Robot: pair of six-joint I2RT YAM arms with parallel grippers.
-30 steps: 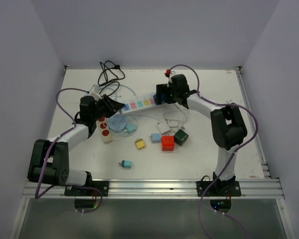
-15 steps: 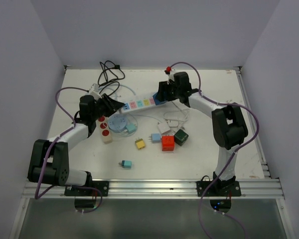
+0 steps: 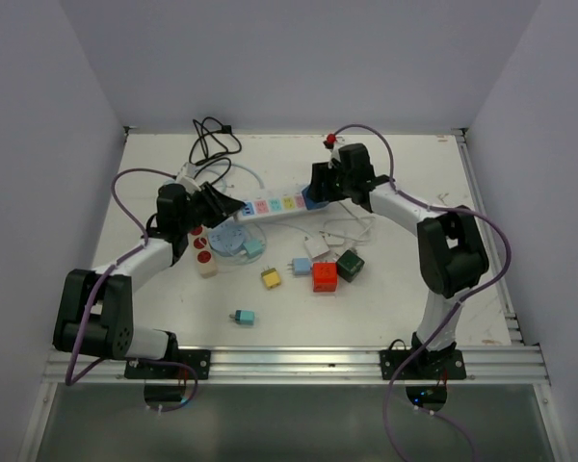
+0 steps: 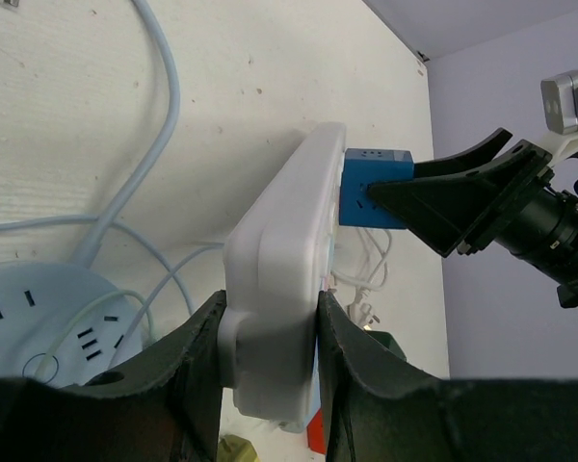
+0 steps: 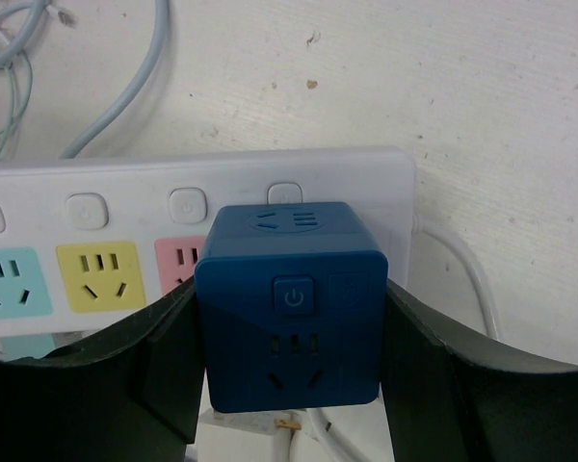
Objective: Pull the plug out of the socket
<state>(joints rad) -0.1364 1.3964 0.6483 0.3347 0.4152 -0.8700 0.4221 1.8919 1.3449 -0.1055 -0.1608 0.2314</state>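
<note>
The blue cube-shaped plastic plug [image 5: 289,318] sits in the last socket of the long white plastic power strip [image 3: 270,204], at the end of the strip nearer to the right edge of the white counter [image 3: 414,289]. The strip lies toward the far edge of the counter, about midway between its left and right edges.

The plug is a hard, smooth cube with rounded corners. It has a power button and socket slots on the face toward the right wrist camera. I judge it light and stiff, but its glossy walls may be slippery and its pins probably sit tight.

The best hold is on 2 opposite flat walls. The right end effector [image 5: 289,332] is clamped on exactly these walls. The left end effector [image 4: 270,337] is clamped on the other end of the strip, so the light strip should not lift together with the plug. A straight pull seems safest, because a tilt could bend the pins.
</note>
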